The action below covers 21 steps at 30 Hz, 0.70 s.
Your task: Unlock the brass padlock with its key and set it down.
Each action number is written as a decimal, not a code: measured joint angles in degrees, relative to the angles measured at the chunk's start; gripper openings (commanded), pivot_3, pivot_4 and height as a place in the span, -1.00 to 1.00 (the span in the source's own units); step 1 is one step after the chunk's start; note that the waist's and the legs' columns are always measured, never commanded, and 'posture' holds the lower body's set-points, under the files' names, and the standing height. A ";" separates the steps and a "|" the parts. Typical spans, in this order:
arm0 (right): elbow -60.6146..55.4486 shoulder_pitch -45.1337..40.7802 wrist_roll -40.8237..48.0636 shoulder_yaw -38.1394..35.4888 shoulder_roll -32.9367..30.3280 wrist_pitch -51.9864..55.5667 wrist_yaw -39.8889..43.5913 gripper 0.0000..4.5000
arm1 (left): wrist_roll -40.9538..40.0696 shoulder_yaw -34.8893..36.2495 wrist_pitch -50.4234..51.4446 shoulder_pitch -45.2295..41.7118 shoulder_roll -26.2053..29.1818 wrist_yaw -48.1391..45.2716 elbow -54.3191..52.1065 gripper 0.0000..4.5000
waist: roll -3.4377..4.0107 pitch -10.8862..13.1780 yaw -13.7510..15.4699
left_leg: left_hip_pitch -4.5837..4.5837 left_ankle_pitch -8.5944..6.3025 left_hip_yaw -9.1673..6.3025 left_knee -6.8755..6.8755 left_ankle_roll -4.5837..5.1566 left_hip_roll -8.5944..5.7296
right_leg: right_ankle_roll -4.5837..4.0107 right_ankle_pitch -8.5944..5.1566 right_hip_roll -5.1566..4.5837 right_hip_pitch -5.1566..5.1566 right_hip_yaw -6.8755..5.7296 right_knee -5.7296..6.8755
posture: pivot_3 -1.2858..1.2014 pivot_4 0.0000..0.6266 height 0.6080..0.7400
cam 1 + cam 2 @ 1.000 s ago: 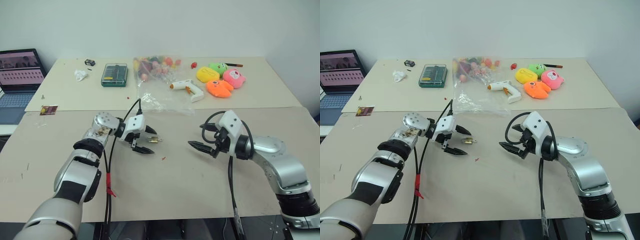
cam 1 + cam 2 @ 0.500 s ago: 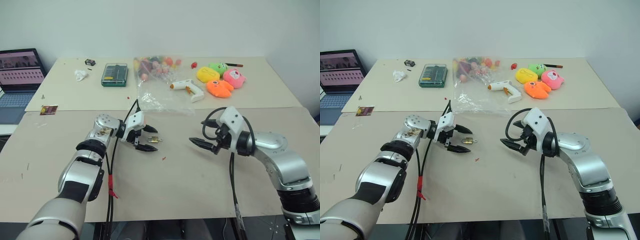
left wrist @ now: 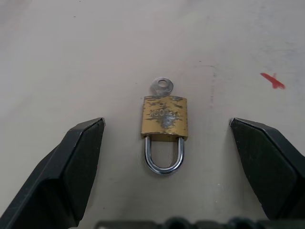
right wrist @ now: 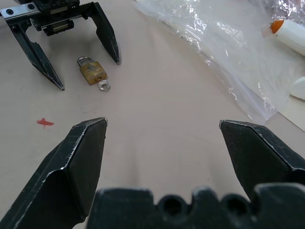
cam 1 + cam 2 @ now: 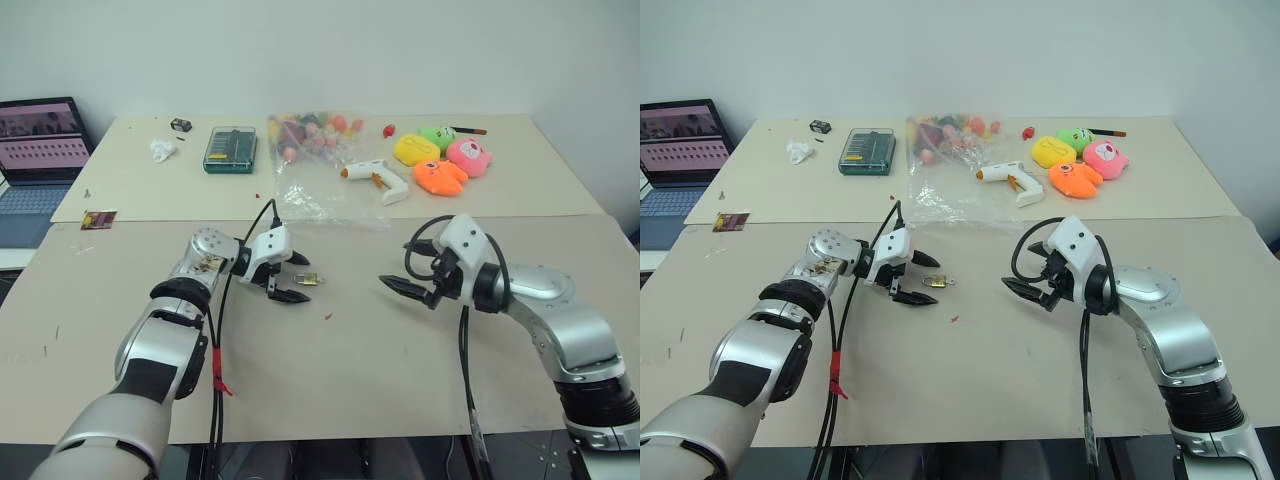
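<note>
The brass padlock lies flat on the beige table, its silver shackle turned toward my left gripper and both shackle legs meeting the body. The key's round silver head sticks out of the far end of the body. My left gripper is open, one finger on either side of the lock and neither touching it. Further right, my right gripper hangs open and empty, pointing at the padlock from a short distance.
A small red mark sits on the table near the lock. Behind lie a clear plastic bag, a white glue gun, several plush toys and a green tool case. A laptop stands at far left.
</note>
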 measured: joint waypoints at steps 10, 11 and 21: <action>0.00 0.00 -0.18 -0.09 -0.49 0.00 -0.39 1.00 | 0.11 0.14 0.04 -0.01 -0.84 -0.47 0.19 -0.64 | 0.00 0.00 0.08 | 0.00 -0.01 0.00 0.09 0.02 -0.01 | 0.01 0.01 0.00 0.02 0.00 0.03 | 0.03 -0.52 1.00; 0.00 0.00 -0.21 -0.09 -0.49 0.00 -0.41 1.00 | 0.08 0.26 0.31 -0.01 -0.86 -0.58 0.19 -0.64 | 0.00 0.00 0.08 | 0.00 -0.01 0.00 0.09 0.02 0.00 | 0.02 0.01 0.00 0.02 0.00 0.03 | 0.03 -0.52 1.00; -1.48 2.62 7.37 -4.81 0.36 7.21 -0.26 1.00 | -1.85 1.30 -7.85 5.92 -1.75 3.19 -12.76 -0.64 | 0.00 0.00 0.23 | -0.27 -0.02 -0.03 0.10 0.03 0.01 | 0.06 0.05 -0.05 -0.14 0.02 0.02 | 0.03 -0.52 1.00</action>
